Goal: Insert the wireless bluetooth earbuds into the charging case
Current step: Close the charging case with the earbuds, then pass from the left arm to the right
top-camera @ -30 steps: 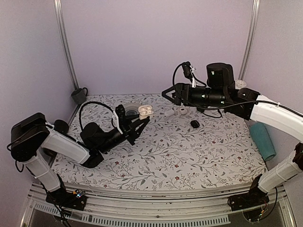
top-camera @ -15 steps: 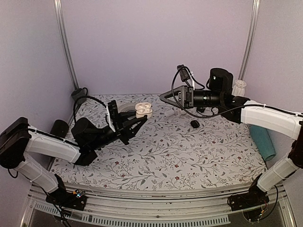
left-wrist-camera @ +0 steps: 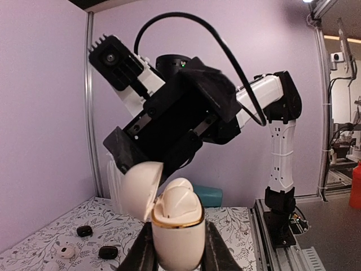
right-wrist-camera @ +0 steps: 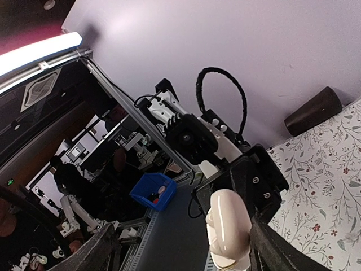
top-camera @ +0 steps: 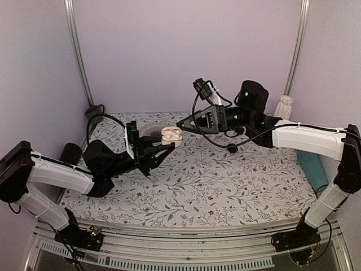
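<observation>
My left gripper (top-camera: 167, 145) is shut on the white charging case (top-camera: 171, 135) and holds it upright above the table. In the left wrist view the case (left-wrist-camera: 177, 234) sits between my fingers (left-wrist-camera: 141, 254), its lid (left-wrist-camera: 137, 189) hinged open to the left. Two cream earbuds (left-wrist-camera: 180, 199) sit in its wells. My right gripper (top-camera: 181, 125) is open and empty, with its tips just right of the case at the same height. In the right wrist view the case (right-wrist-camera: 228, 226) shows its closed side between my wide-spread fingers (right-wrist-camera: 98, 251), close to the right one.
Small black pieces (top-camera: 232, 148) lie on the floral table (top-camera: 225, 186); two of them and a small white piece (left-wrist-camera: 66, 252) show in the left wrist view. A teal roll (top-camera: 313, 166) lies at the right edge. A dark cylinder (top-camera: 71, 152) lies at the left.
My right gripper has moved left and down, close to the case. My left arm stretched out and shifted the case slightly; it still holds it.
</observation>
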### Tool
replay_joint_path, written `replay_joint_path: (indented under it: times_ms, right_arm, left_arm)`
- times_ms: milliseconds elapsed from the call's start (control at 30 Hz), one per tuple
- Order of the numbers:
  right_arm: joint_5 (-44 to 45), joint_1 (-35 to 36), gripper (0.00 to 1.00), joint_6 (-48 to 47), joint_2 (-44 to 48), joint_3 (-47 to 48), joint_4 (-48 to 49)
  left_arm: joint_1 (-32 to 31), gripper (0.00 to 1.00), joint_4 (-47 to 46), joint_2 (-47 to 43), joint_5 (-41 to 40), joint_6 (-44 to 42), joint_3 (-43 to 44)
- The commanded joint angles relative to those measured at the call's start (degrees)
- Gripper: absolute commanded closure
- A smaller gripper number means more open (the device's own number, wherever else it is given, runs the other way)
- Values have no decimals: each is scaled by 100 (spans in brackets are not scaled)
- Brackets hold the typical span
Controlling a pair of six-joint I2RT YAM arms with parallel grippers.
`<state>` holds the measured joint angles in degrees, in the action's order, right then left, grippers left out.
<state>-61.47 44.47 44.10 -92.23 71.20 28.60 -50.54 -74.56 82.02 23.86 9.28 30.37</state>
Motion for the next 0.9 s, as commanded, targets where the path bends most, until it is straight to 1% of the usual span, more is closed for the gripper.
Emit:
replay_joint_path:
  times_ms: [0,167,333,433,500,600,767,867]
  right_arm:
    - [-354,147,21,-7,-88,276,233]
    - [-323,203,22,-99,-82,297,65]
    - [-103,218,23,-270,25,242,-171]
    - [380,211,23,-583,177,261,-670]
    - [863,212,26,-862,273,288,-1192]
    - [1446,218,30,-1342,442,208,-1601]
    - [1860,281,33,-2013,727,-142,-1615]
    - [2130,439,34,-2394,893,-368,-1563]
  left_arm:
    - [130,100,-199,-35,191,236,12]
    - [156,100,-207,-22,204,272,24]
    - [158,100,-222,-26,189,316,4]
    - [159,100,-213,-25,230,350,25]
    - [167,100,-191,-21,254,389,38]
    - [164,100,-182,-20,270,528,50]
    - [198,100,-82,-29,291,947,88]
    - [252,100,164,-15,363,1246,191]
